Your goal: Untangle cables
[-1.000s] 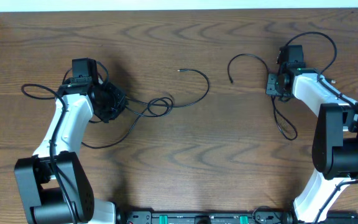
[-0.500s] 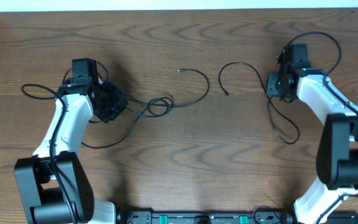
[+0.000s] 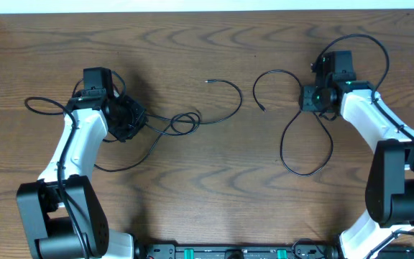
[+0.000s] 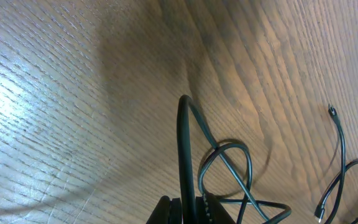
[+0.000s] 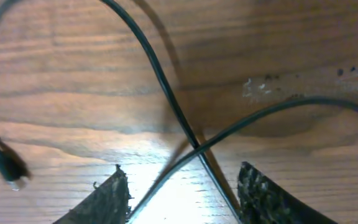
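Since the frame half a second ago, the loose black cable (image 3: 305, 171) has been drawn out into a wide teardrop loop where only a narrow bend was seen. The right gripper (image 3: 310, 101) has been shifted slightly toward the knot (image 3: 185, 121) of tangled black cables. The knot and the left gripper (image 3: 124, 119) are found unchanged.

The loose black cable is crossed over itself directly beneath the right gripper. In the right wrist view the crossing (image 5: 194, 148) is seen just ahead of the fingers (image 5: 114, 199), which are held wide apart with nothing clamped. The plug end (image 5: 10, 169) is laid on the knot's side of that gripper.

The left gripper is set just beside the knot, on the side away from the loose black cable, and is closed narrowly on a strand (image 4: 183, 155) running from the tangle. Everything is laid on a dark wood-grain table (image 3: 214, 194). A white strip (image 3: 192, 6) is seen along the table's far edge.
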`<state>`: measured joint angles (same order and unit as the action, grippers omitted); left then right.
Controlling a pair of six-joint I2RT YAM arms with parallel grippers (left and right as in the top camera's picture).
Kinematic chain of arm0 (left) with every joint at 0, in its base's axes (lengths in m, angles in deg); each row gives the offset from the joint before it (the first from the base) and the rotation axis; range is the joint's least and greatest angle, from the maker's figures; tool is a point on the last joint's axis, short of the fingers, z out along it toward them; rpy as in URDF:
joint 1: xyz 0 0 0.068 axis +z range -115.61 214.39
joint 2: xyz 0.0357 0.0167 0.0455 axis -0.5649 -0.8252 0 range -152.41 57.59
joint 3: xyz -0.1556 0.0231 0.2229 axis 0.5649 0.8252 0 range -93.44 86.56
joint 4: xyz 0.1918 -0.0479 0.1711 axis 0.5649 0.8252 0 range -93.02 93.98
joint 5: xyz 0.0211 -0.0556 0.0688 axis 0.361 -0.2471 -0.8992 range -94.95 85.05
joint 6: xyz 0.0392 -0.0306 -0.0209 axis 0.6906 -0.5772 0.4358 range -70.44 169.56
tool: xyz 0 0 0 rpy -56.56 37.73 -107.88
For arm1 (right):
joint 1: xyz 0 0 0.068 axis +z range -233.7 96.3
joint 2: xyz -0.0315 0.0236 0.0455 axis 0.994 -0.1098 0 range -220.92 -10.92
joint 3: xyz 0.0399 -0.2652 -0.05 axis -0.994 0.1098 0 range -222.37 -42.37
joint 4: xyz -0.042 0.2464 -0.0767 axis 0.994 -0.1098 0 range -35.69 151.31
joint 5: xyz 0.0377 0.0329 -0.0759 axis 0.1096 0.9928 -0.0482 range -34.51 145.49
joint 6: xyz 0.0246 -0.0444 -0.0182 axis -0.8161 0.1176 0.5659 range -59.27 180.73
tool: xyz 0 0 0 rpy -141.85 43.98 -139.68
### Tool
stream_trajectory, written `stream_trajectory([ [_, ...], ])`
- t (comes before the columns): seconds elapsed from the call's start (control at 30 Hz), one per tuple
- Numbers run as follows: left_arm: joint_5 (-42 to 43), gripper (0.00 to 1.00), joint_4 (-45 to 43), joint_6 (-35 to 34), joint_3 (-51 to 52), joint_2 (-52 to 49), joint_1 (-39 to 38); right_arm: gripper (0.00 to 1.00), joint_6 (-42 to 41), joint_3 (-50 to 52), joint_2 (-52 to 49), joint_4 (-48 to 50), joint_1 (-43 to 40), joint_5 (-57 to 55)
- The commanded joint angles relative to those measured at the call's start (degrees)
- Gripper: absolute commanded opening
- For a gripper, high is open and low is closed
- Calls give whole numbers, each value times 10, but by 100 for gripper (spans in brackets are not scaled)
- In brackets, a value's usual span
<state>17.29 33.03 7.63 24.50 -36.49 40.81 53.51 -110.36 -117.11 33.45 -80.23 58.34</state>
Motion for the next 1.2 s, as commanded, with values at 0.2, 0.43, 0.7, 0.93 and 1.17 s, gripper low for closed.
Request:
stream_trajectory([
  [0.2, 3, 14, 4, 3, 0, -2, -1, 61, 10, 7, -52, 14, 0, -22],
  [0.43, 2, 14, 4, 3, 0, -2, -1, 45, 10, 7, -96, 39, -2, -25],
  [0.7, 3, 15, 4, 3, 0, -2, -1, 1, 24, 6, -138, 171, -40, -137],
  [0.93, 3, 15, 4, 3, 0, -2, -1, 1, 48, 5, -141, 335, -126, -138],
  [1.17, 2, 12, 4, 3, 0, -2, -1, 1, 8, -31, -152, 412, -228, -112],
])
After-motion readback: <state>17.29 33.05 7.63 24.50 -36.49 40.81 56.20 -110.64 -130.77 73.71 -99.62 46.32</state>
